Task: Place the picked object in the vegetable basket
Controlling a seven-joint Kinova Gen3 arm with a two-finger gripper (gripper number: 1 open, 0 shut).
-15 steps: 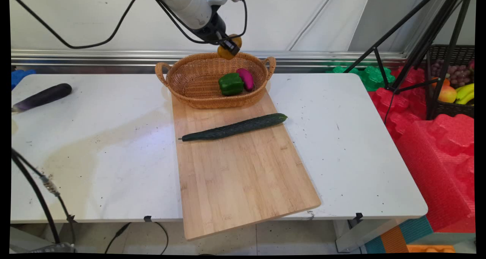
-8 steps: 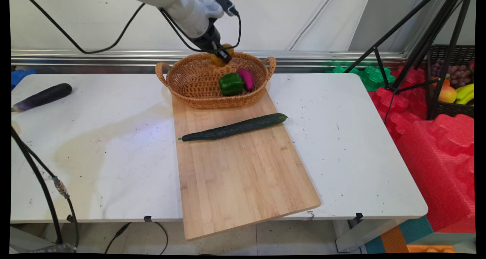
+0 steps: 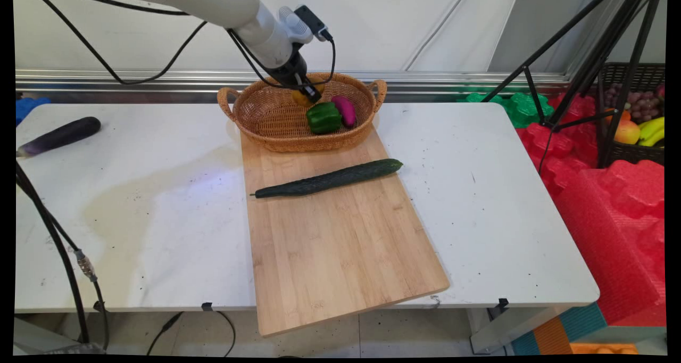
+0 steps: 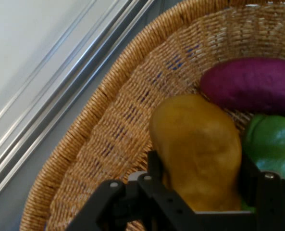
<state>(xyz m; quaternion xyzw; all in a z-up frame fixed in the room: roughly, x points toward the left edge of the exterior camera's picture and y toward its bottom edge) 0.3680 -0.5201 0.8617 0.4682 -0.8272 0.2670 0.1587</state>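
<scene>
In the main view we barely see the yellow fruit (image 3: 302, 98); the claw (image 3: 308, 92) covers most of it. In the hand view its lower part is cut off by the claw's linkage, and the pepper (image 4: 272, 147) and the purple piece (image 4: 250, 84) run off the right edge. We can't tell what kind of fruit the yellow one is.

Counts: one basket (image 3: 266, 121), three items inside it (yellow fruit, green pepper, purple piece), one cucumber (image 3: 330, 179) on one board (image 3: 335, 246), one eggplant (image 3: 58, 135) at the table's (image 3: 159, 192) left edge.

The claw pinches the yellow fruit (image 4: 197, 149) between both fingers (image 4: 154, 166), inside the basket, just beside the pepper and the purple piece.

Against a second ago, the claw is lower: then it held the fruit above the basket's far rim, now it is down inside. Everything else lies the same.
</scene>
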